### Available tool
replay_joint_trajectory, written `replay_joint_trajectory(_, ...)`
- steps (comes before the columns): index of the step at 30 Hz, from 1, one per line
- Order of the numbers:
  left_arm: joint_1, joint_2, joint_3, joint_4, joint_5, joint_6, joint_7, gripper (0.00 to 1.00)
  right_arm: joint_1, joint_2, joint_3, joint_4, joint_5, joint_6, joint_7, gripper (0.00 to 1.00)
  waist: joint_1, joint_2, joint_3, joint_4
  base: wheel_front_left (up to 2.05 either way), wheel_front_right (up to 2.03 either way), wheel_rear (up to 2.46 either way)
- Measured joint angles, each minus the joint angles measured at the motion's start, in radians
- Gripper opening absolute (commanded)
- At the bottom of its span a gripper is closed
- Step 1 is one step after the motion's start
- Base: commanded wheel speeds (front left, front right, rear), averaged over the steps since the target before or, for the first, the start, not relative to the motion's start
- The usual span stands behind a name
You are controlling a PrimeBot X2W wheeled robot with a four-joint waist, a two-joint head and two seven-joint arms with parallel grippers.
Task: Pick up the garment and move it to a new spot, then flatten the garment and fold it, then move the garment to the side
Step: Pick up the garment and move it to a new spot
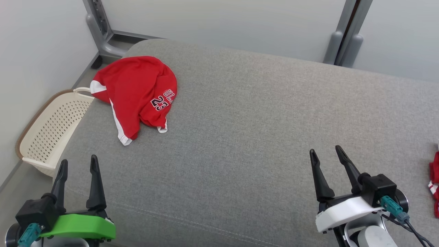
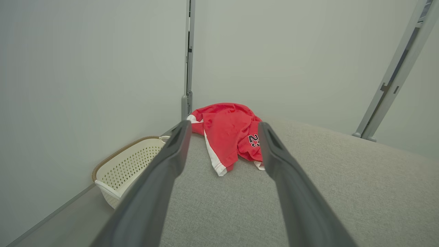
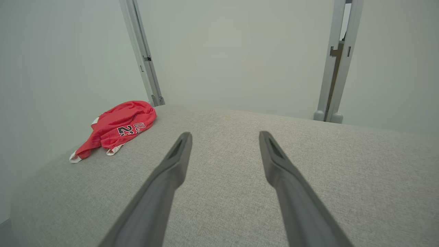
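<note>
Head view: red garment [image 1: 137,91] lies crumpled in a rounded heap on the far left part of the grey cushion [image 1: 247,130], close to its left edge & rounded far corner. Soft-looking fabric, creased all over, w/ white trim on the hems & a white side stripe. A white-outlined "23" w/ part of some lettering above it shows on the heap's right side. One white-banded hem end points toward the robot. Cushion = woven grey upholstery w/ a fine grainy texture & a stitched seam near the front edge.

Left gripper [image 1: 79,159]: green plastic body, two long dark tapering fingers, jaws spread wide w/ nothing btwn them. It sits at the near left, well apart from the garment ahead of it. Right gripper [image 1: 325,149]: white body, same dark fingers, jaws also spread & empty, over the near right of the cushion.

Cream plastic basket [image 1: 51,133] w/ rows of small holes & a brown rim stands on the floor just beside the cushion's left edge, near the garment. Grey metal posts [image 1: 103,31] rise at the back against pale smooth walls. At the right edge a bit of red-and-white cloth [image 1: 435,181] is cut off by the frame.

Left wrist view: the garment shows btwn the two fingers, farther along the cushion.
</note>
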Motion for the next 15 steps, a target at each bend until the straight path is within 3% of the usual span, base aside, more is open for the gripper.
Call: replay_joint_trajectory(15, 0.010, -0.058, 0.048, 0.012, 0.061, -0.058, 0.000, 1.00, 0.013, 0.001, -0.003, 0.005, 0.015, 0.000, -0.007, 1.00, 0.0000, 0.0000, -0.034, 0.022, 0.00, 0.00, 0.00)
